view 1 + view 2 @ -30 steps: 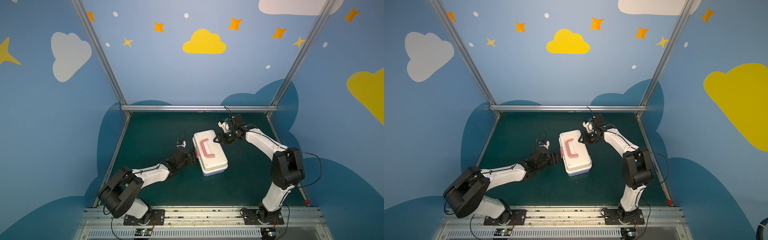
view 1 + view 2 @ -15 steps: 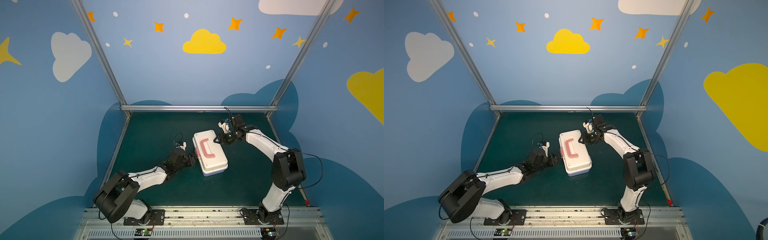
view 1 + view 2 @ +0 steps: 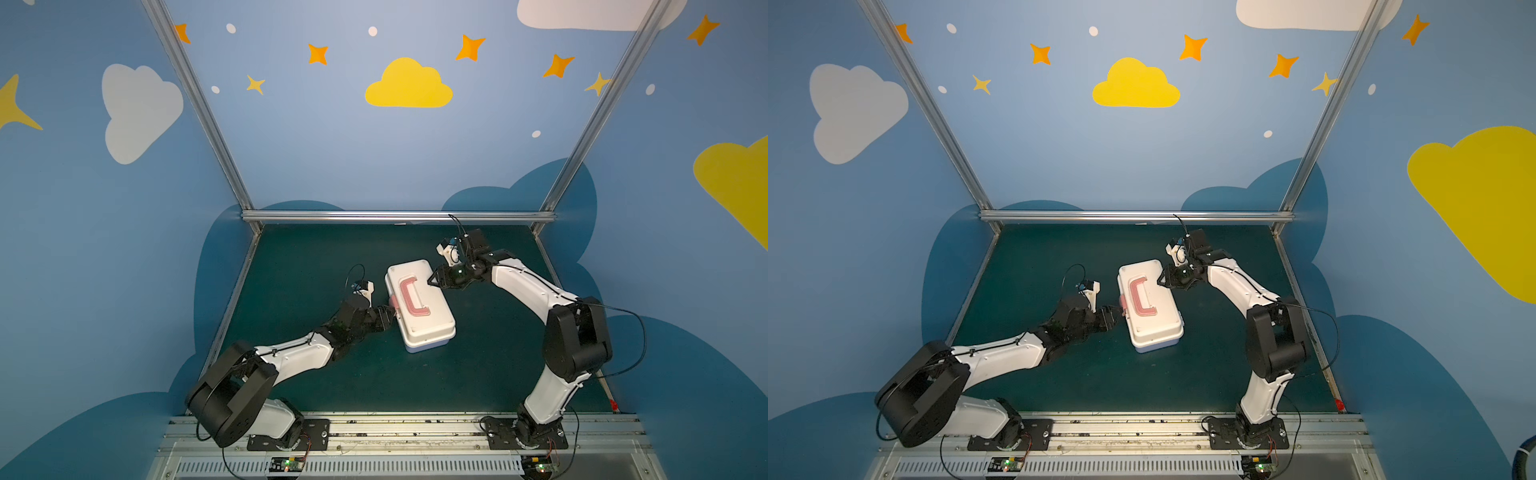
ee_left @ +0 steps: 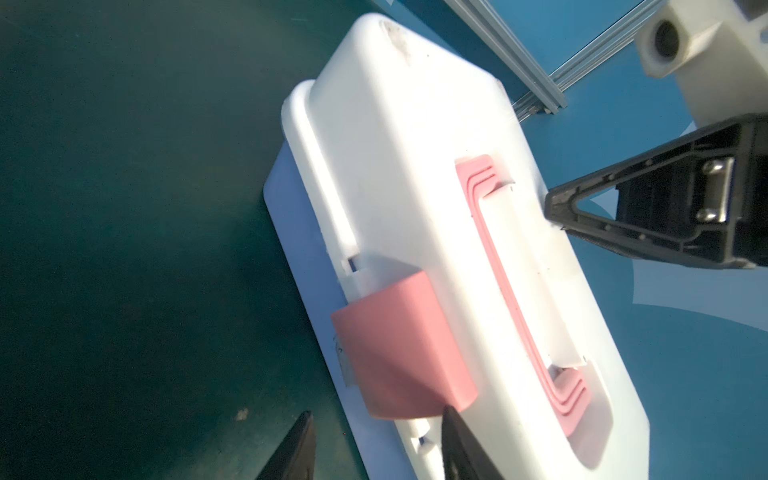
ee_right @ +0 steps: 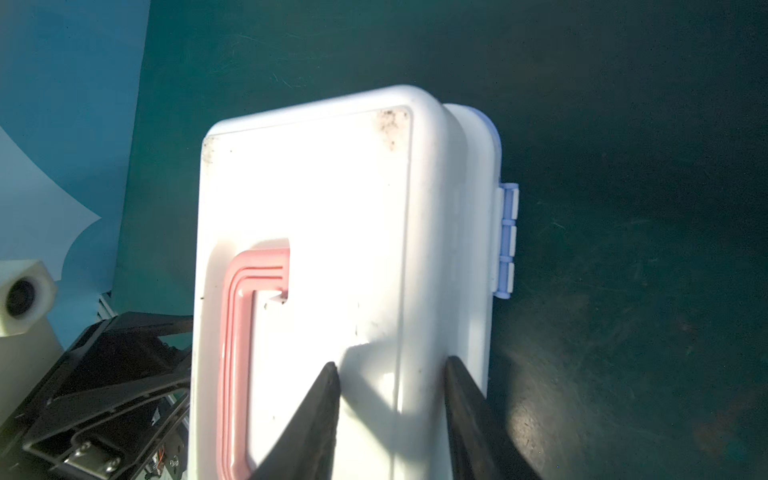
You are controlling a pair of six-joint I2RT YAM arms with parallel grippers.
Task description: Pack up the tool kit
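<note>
The left end effector (image 3: 388,313) reaches in low from the left side of the green surface (image 3: 311,257), and its tip is right at the pink latch (image 3: 392,301) on the side of the tool kit (image 3: 424,320). In the left wrist view its two dark fingers (image 4: 457,449) are spread apart with a gap between them. One finger is at the corner of the latch (image 4: 399,345), and I cannot tell if it touches. The tool kit sits near the middle of the surface, a bit slanted, with its white lid shut. The pink handle (image 3: 411,297) lies flat on top of the lid. On the far long side there is a small light purple hinge (image 5: 507,241). The right end effector (image 3: 432,280) comes in from the right and rests its tip on the lid, near the back end of the kit. Its fingers (image 5: 324,415) are spread too - one on top of the lid and one by the lid's edge - and they pinch nothing.
</note>
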